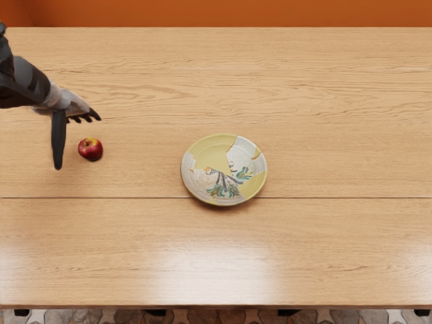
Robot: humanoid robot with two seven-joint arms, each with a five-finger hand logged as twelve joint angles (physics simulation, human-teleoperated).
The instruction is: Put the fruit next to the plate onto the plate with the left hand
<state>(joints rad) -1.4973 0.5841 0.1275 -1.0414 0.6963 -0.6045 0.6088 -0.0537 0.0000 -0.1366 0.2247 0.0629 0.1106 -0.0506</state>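
At the near edge, a thin strip of pale patterned floor (202, 316) shows below the long light-wood plank table (283, 256), whose near half carries a soft glare. A seam between planks runs straight across the tabletop.

Just beyond that seam, near the table's middle, sits the round shallow ceramic plate (210, 152), yellow and off-white in patches, with a dark branch and green leaves painted across it. Its near rim meets the seam line. The whole painted face is in view, uncovered.

The small red apple (90, 148) rests on the bare wood well to the left of the plate, apart from it and slightly farther back, with its shadow under it.

The left hand (67, 106) comes in from the left edge on a grey and black arm and hovers just behind and left of the apple. Its dark fingers (86, 117) are spread and grasp nothing, and one long digit points down beside the apple without touching it.

Behind the table's far edge stands a plain orange wall (236, 12).
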